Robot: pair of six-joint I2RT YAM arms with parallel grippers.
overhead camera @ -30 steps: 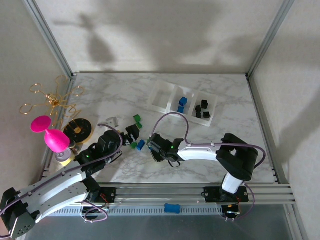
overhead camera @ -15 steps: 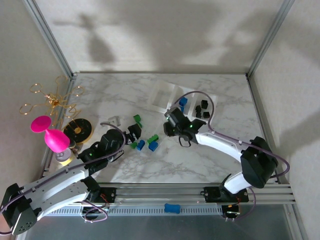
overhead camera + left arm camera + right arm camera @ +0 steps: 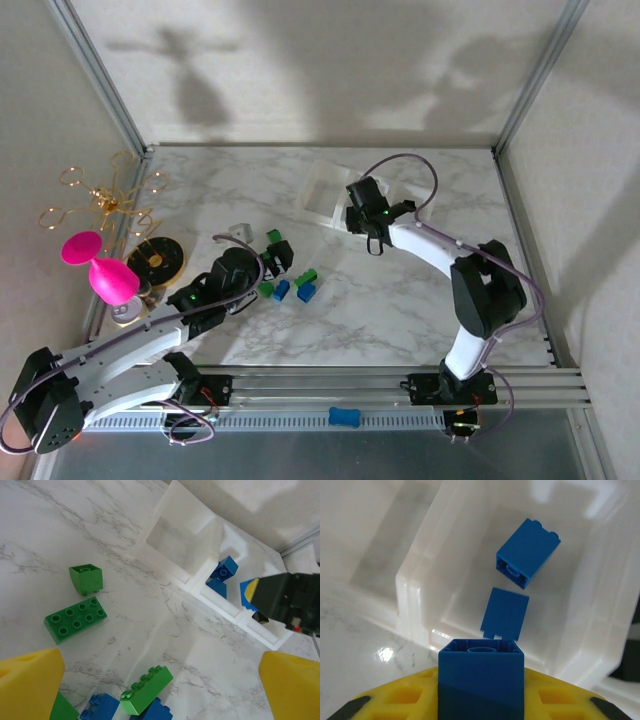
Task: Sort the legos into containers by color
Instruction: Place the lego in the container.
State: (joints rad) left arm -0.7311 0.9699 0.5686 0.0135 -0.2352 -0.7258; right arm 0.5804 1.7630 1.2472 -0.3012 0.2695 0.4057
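Upper centre of top view: right gripper (image 3: 366,212) pinches blue brick (image 3: 481,677) at middle bin (image 3: 415,605), two blue bricks (image 3: 527,552) already inside. We judge: clear rim, centre over bin, lower, then release. Lower left: left gripper (image 3: 161,680) spread wide over loose green legos (image 3: 75,619).

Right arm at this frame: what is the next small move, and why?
Probably ease the right gripper a little further forward over the middle bin, then open it. The gripper is shut on a blue brick that in the wrist view sits about level with the bin's near rim. Two blue bricks lie inside that bin, so the colour matches.
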